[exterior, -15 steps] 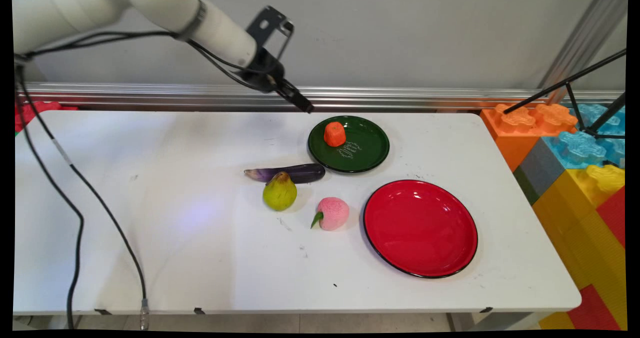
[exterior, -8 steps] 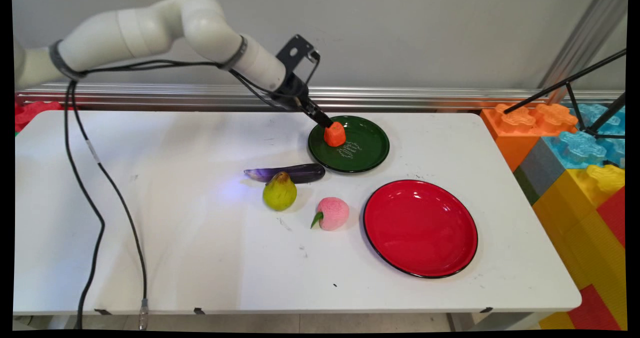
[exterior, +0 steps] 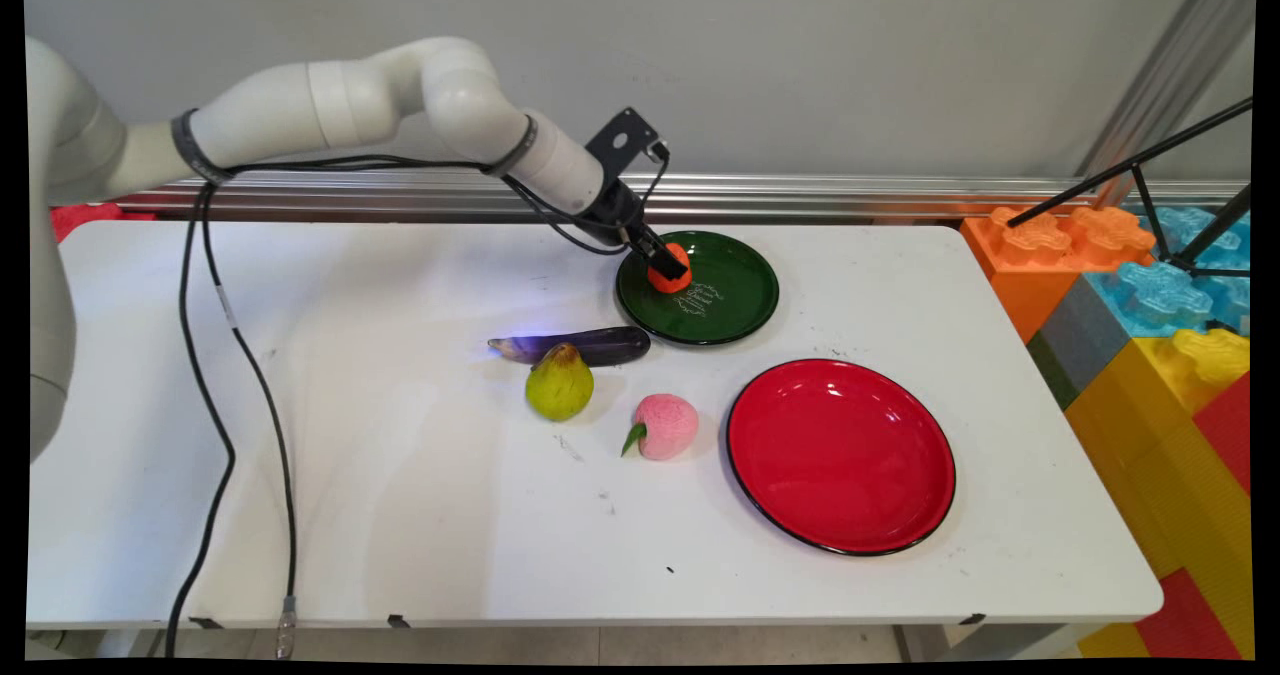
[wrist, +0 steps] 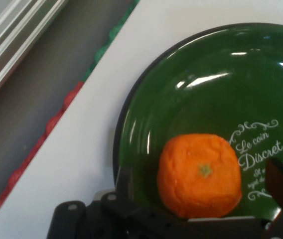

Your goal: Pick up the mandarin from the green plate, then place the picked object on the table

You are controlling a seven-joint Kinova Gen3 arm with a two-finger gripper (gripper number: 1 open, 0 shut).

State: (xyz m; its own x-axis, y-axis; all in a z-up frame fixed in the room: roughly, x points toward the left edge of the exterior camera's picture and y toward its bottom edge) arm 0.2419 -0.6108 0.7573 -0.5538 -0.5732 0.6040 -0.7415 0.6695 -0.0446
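The orange (exterior: 671, 273) sits on the far plate (exterior: 735, 305), lettering (wrist: 259, 149) beside it; the near plate (exterior: 840, 455) lies before it, peach (exterior: 664, 426) to its left, then pear (exterior: 559, 383), seemingly touching the eggplant (exterior: 575, 345) behind

The white worktop (exterior: 400, 515) carries two plates and four pieces of toy produce. A green plate (exterior: 735, 305) sits toward 12 o'clock, near the far edge, and in the hand view its dark rim (wrist: 131, 124) lies flat on the white surface. A larger red plate (exterior: 840, 455) lies at about 4 o'clock from it, close but apart. A purple eggplant (exterior: 590, 345) lies lengthwise at about 8 o'clock from the green plate, just beside its rim. A green pear (exterior: 559, 383) touches the eggplant's near side. A pink peach (exterior: 665, 426) rests between the pear and the red plate, at 4 o'clock from the pear.
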